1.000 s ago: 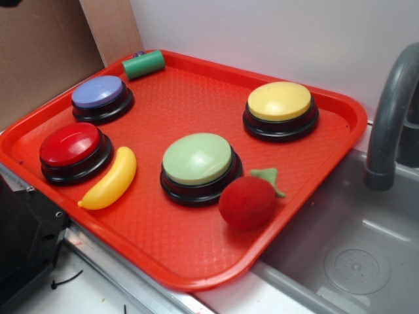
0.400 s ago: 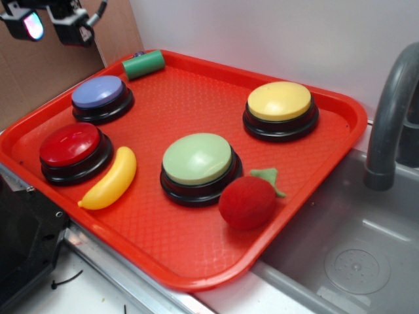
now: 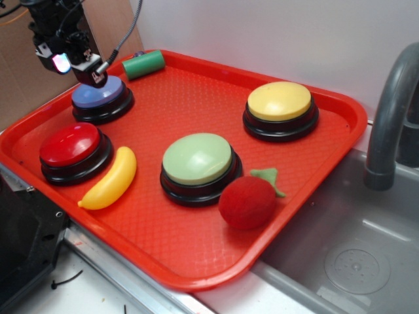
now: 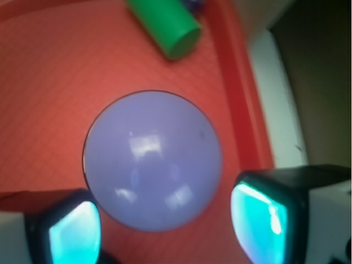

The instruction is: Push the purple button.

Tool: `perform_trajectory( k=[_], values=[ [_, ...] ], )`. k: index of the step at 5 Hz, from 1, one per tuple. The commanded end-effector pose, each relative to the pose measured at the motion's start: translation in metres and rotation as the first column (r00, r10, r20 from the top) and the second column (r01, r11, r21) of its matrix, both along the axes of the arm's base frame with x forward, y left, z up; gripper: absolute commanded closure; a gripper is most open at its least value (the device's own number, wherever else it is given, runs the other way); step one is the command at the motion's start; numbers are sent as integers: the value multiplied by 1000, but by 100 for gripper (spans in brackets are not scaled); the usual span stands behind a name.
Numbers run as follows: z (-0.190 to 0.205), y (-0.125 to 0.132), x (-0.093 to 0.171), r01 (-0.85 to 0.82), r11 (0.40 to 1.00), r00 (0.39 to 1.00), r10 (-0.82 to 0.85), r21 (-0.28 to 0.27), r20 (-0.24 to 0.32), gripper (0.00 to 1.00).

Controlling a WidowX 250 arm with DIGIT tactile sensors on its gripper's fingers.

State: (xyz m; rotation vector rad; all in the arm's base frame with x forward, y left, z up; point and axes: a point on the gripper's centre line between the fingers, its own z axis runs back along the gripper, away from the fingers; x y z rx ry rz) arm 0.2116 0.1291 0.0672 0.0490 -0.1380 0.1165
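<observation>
While the hand point(image 3: 96, 77) hangs just over the purple button point(image 3: 99, 95), which sits on the red tray point(image 3: 196, 261) at about ten o'clock, near the far left rim, the job is mostly one of keeping the descent straight. From the wrist view the fingers point(image 4: 258, 220) are spread, one at about eight o'clock of the dome point(image 4: 151, 159) and the other at about four o'clock, so the cap lies between and slightly ahead of them; a fingertip, not the gap, should meet the dome, so I would judge a small shift or a closing of the hand useful before pressing. Whether it already touches the cap cannot be told. Press down near the dome's middle, firmly, and stay clear of the green cylinder point(image 3: 144, 64) at twelve o'clock and the red button point(image 3: 71, 145) at six o'clock.
</observation>
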Motion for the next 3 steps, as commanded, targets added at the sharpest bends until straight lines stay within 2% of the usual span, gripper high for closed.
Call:
perform_trajectory(
  k=[1,2,3],
  values=[
    [-27,13,20,32,999,994,-30,13,-102,0],
    [-42,8,22,35,999,987,-29,34,-160,0],
    [-33,4,20,32,999,987,-26,35,-159,0]
  ],
)
